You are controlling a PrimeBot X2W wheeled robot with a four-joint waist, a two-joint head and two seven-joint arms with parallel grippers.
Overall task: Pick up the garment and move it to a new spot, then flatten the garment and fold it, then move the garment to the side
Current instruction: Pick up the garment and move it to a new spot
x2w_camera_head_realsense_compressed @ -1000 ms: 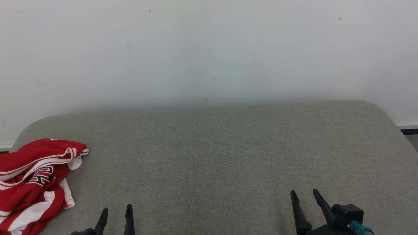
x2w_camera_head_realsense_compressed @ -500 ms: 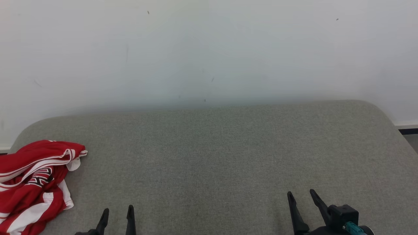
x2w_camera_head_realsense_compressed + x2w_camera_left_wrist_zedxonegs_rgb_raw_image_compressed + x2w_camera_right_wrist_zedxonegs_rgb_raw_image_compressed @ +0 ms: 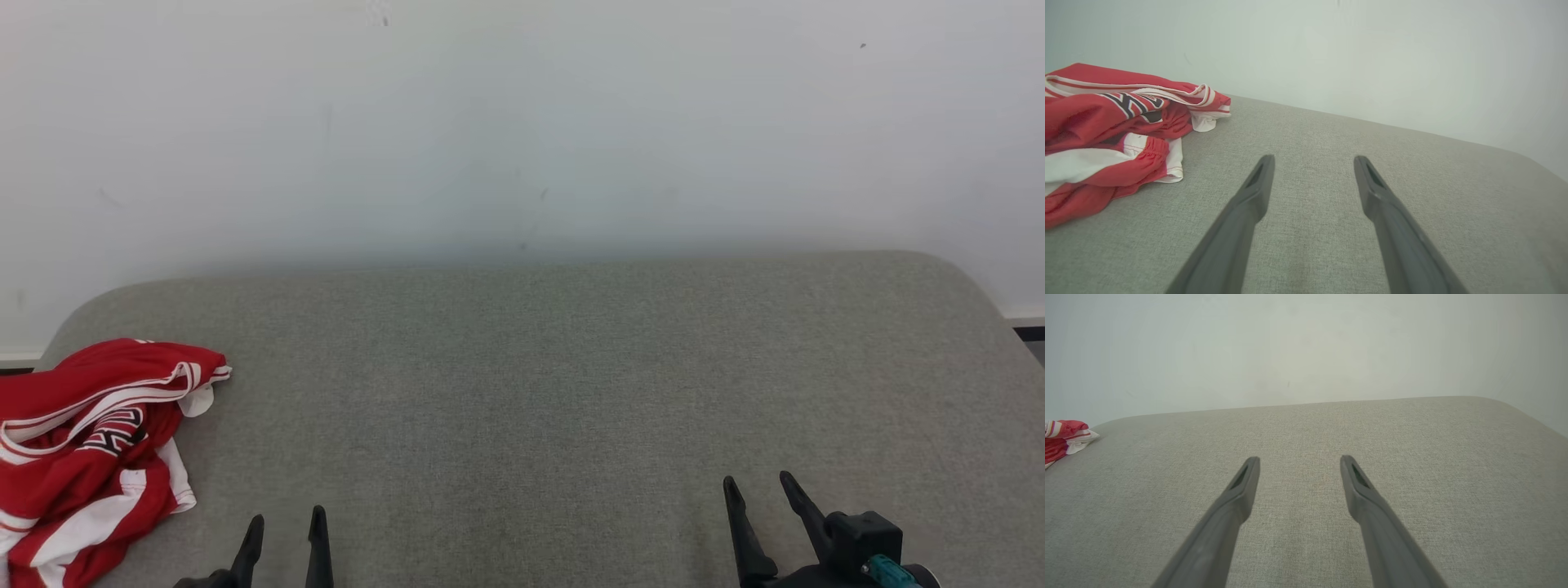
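The garment [image 3: 90, 449] is a crumpled red piece with white stripes and a dark logo, lying at the left edge of the grey cushioned surface [image 3: 555, 376]. In the left wrist view the garment [image 3: 1110, 126] sits to the upper left of my left gripper [image 3: 1314, 161], apart from it. My left gripper [image 3: 286, 523] stands open and empty at the lower left, just right of the garment. Low on the right, my right gripper [image 3: 759, 483] is open and empty too. Its wrist view has the right gripper [image 3: 1299, 460] over bare fabric, with the garment [image 3: 1063, 439] far to the left.
A plain white wall [image 3: 522, 122] rises behind the surface's rounded back edge. The surface drops off at its rounded right corner [image 3: 971, 286], where a dark strip of floor [image 3: 1027, 331] shows.
The whole head picture has shifted slightly, so the camera moved. Both grippers stay open in about the same places and the garment lies as before.
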